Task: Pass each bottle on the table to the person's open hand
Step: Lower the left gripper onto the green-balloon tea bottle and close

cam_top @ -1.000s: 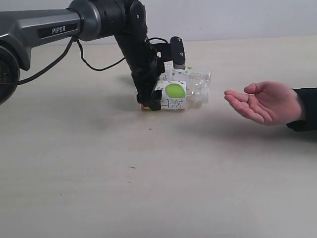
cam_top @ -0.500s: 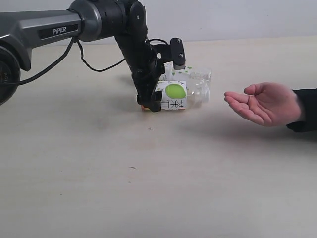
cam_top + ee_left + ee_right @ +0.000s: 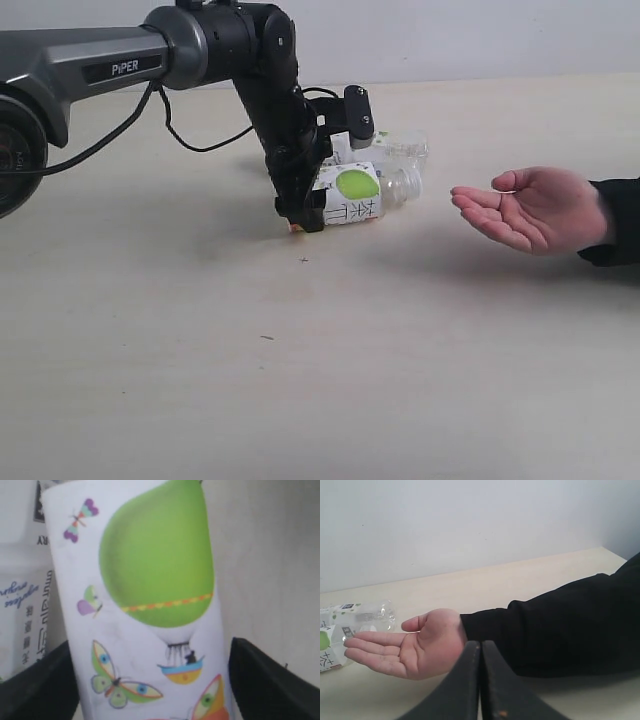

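Your left gripper (image 3: 308, 205) has its black jaws closing around the small clear plastic bottle with the green picture on its white label (image 3: 352, 192). The bottle is tipped on its side, low by the pale beige table (image 3: 300, 380). It is well apart from the open bare hand (image 3: 535, 207). A second clear bottle (image 3: 400, 150) lies just behind it. Your right gripper (image 3: 480, 680) has its jaws pressed together.
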`<state>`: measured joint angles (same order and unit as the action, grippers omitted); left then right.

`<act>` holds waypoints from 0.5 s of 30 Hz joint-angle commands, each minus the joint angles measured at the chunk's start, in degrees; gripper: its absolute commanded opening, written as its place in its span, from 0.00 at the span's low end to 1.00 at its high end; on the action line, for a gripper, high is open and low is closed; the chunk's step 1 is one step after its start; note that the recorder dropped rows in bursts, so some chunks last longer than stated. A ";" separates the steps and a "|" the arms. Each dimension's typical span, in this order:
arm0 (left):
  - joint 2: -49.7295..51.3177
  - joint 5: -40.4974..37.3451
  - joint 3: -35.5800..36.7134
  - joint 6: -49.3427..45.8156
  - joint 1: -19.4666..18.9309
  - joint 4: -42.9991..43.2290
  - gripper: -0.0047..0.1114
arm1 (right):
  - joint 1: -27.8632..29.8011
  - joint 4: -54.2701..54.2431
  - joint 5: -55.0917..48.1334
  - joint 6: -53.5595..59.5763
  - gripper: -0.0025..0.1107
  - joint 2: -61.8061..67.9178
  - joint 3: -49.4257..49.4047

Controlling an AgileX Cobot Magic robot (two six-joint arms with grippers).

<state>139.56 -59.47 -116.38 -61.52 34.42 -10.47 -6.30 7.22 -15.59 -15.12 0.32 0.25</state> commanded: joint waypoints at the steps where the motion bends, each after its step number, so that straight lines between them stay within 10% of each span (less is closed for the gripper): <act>1: 0.03 -0.07 -0.22 0.49 -0.12 -0.67 0.51 | 0.27 0.38 0.50 0.07 0.02 -0.32 -0.25; 8: 0.03 -0.22 -0.22 0.49 -0.12 -0.67 0.04 | 0.27 0.38 0.50 0.07 0.02 -0.32 -0.25; 15: 0.03 -2.47 -0.22 0.49 -0.12 -0.67 0.04 | 0.27 0.38 0.50 0.07 0.02 -0.32 -0.25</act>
<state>139.61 -60.07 -116.38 -61.40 34.42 -10.47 -6.30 7.22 -15.59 -15.12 0.32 0.25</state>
